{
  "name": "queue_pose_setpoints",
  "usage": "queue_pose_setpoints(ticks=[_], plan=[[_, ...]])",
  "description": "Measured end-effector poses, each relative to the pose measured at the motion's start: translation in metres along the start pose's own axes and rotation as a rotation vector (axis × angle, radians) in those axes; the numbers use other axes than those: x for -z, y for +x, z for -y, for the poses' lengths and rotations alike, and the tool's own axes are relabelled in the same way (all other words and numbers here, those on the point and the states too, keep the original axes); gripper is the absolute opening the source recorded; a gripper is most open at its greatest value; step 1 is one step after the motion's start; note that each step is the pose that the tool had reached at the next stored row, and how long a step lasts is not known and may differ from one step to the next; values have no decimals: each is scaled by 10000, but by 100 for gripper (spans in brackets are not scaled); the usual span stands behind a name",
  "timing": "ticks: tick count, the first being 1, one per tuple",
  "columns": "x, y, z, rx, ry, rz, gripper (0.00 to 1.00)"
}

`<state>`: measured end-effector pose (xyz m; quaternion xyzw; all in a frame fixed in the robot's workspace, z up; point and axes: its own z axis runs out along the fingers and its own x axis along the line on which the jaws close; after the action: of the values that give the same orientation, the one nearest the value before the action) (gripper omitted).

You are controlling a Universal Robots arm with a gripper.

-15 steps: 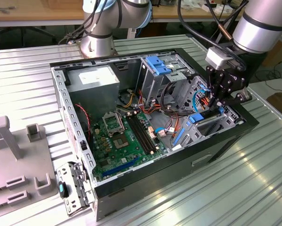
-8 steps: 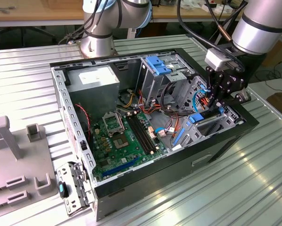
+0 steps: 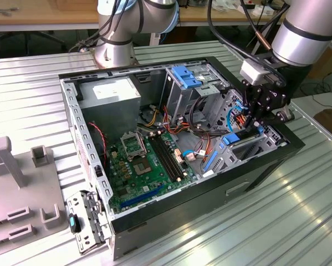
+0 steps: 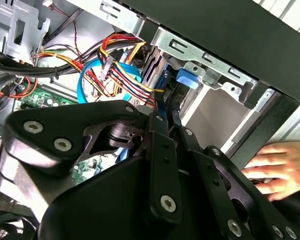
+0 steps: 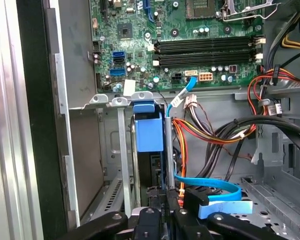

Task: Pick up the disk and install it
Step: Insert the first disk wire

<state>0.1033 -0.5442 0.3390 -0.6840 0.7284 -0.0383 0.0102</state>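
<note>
In the exterior view, an open computer case (image 3: pixel 171 155) lies on its side on a ribbed metal table (image 3: pixel 276 221). The green motherboard (image 3: pixel 149 160) covers the left part of the case floor, and a silver power supply (image 3: pixel 110 94) sits at about eleven o'clock from it. The arm reaches down from two o'clock, and its black gripper (image 3: pixel 258 123) hangs over the drive bay at the case's three o'clock edge. Just under the gripper sits the disk (image 3: pixel 236 138), its blue carrier already down between the bay's metal rails. A grey fixture plate (image 3: pixel 21 188) lies on the table at nine o'clock.

In the second wrist view, the gripper's fingers (image 4: pixel 162 140) stand close together, nipped on the thin blue edge of the disk (image 4: pixel 165 95), which runs into the bay beside a blue tab (image 4: pixel 186 77). A person's hand (image 4: pixel 277 167) rests by the case wall.

In the first wrist view, the disk (image 5: pixel 150 132) stands edge-on in its slot between two grey rails, just below the motherboard (image 5: pixel 180 40), with the gripper (image 5: pixel 162 210) pinched at its near end and a flat blue cable (image 5: pixel 215 192) curling beside.
</note>
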Motion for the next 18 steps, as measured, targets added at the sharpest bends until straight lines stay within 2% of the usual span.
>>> queue_pose_setpoints(ticks=[3,5,8,10,11,13,14,15,18], plan=[[-6,1,0,-1,-3,15,18],[26,1,4,0,-3,6,30],[112,5,12,0,-3,2,30],[115,5,13,-1,-3,7,30],[117,5,13,-1,-3,4,29],[118,5,13,-1,-3,4,15],[119,5,13,-1,-3,4,15],[119,5,13,-1,-3,4,11],[121,5,13,-1,-3,4,11]])
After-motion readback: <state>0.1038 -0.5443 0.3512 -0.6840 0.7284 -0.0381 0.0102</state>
